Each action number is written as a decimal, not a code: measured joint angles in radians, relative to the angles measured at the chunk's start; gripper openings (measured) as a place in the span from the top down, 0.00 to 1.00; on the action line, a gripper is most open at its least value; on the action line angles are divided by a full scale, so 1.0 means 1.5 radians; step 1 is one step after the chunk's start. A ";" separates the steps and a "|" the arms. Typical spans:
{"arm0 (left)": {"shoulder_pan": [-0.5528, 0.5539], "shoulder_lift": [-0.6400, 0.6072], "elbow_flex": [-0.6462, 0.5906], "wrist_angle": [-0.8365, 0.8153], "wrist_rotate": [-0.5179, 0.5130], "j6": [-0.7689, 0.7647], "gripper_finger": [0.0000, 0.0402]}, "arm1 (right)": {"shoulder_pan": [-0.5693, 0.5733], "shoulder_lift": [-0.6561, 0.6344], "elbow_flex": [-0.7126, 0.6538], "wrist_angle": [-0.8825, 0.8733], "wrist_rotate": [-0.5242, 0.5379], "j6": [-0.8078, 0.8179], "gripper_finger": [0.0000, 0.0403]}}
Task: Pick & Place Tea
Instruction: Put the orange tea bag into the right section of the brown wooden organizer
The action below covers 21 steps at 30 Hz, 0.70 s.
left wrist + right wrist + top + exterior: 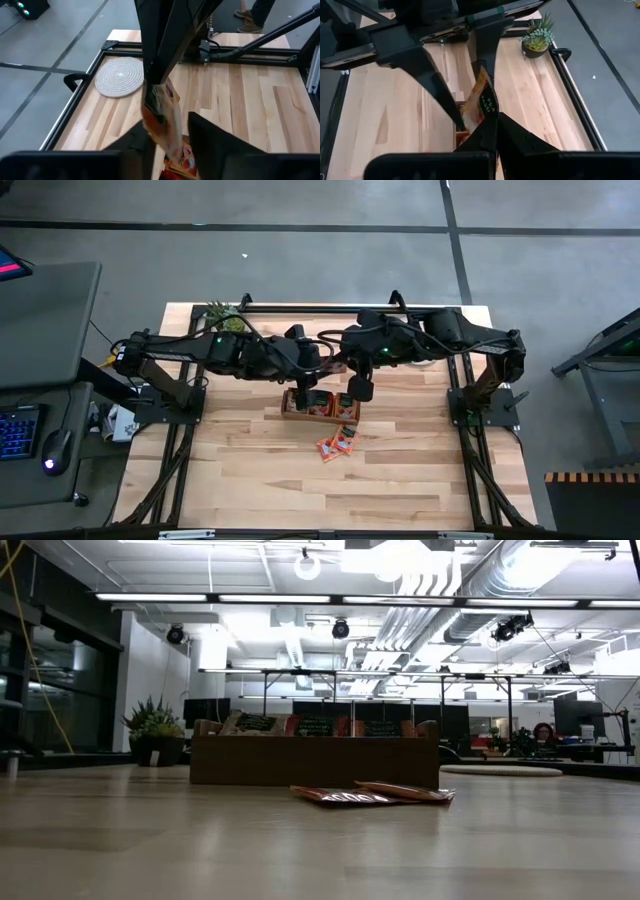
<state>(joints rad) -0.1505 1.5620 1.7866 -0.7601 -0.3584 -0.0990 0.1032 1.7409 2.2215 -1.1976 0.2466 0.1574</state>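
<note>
1. In the high view you see a small potted plant (222, 316) on the pale wooden table (250, 490), in the upper left of the table.
2. Just below the plant, the left arm reaches from the left edge toward the middle. Its left gripper (301, 395) hangs over the left end of the wooden box (320, 406).
3. In the left wrist view a dark finger (156, 55) of the other arm pinches the top of a tea sachet (162, 117), while the left arm's own fingers (220, 142) stand apart on either side of it. You cannot tell whether they touch it.
4. The box sits at centre frame. In the low view you see sachets standing upright in it (318, 726).
5. Just below and right of the box, loose tea sachets (337, 445) lie flat on the table; the low view shows them in front of the box (372, 794).
6. The right gripper (358, 390) hangs over the box's right end. In the right wrist view its fingers (485, 131) are closed on an orange sachet (481, 102).
7. A round woven mat (120, 76) lies by the table's edge in the left wrist view.
</note>
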 joint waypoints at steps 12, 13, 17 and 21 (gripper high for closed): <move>0.000 -0.043 0.000 -0.066 -0.058 -0.014 0.45 | 0.001 0.000 0.000 -0.076 0.032 0.024 1.00; 0.000 -0.052 0.000 -0.080 -0.067 -0.017 0.45 | 0.002 0.000 0.000 -0.081 0.038 0.030 1.00; 0.000 -0.094 0.003 -0.116 -0.096 -0.027 0.46 | 0.006 0.000 0.000 -0.101 0.044 0.038 1.00; 0.000 -0.134 0.002 -0.178 -0.117 -0.051 0.47 | 0.010 0.000 0.000 -0.127 0.044 0.059 1.00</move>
<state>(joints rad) -0.1509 1.3605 1.7894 -1.0264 -0.5335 -0.1752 0.1177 1.7409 2.2215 -1.3885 0.3123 0.2463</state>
